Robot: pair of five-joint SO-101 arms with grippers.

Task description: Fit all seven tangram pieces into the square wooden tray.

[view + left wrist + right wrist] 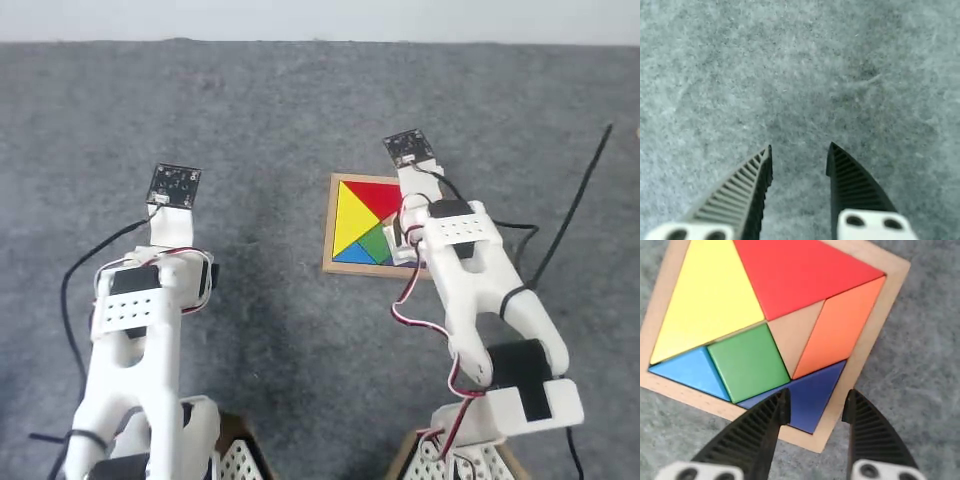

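The square wooden tray holds a yellow triangle, a red triangle, an orange parallelogram, a green square, a light blue triangle and a dark blue triangle. Among them is a wood-coloured triangle; I cannot tell whether it is a piece or bare floor. My right gripper hangs open just above the dark blue triangle, holding nothing. In the high view the tray lies under the right arm. My left gripper is open over bare grey felt, well left of the tray.
Grey felt covers the whole table up to its far edge. A black cable runs off to the right of the right arm. The left arm stands at the left, with open felt between it and the tray.
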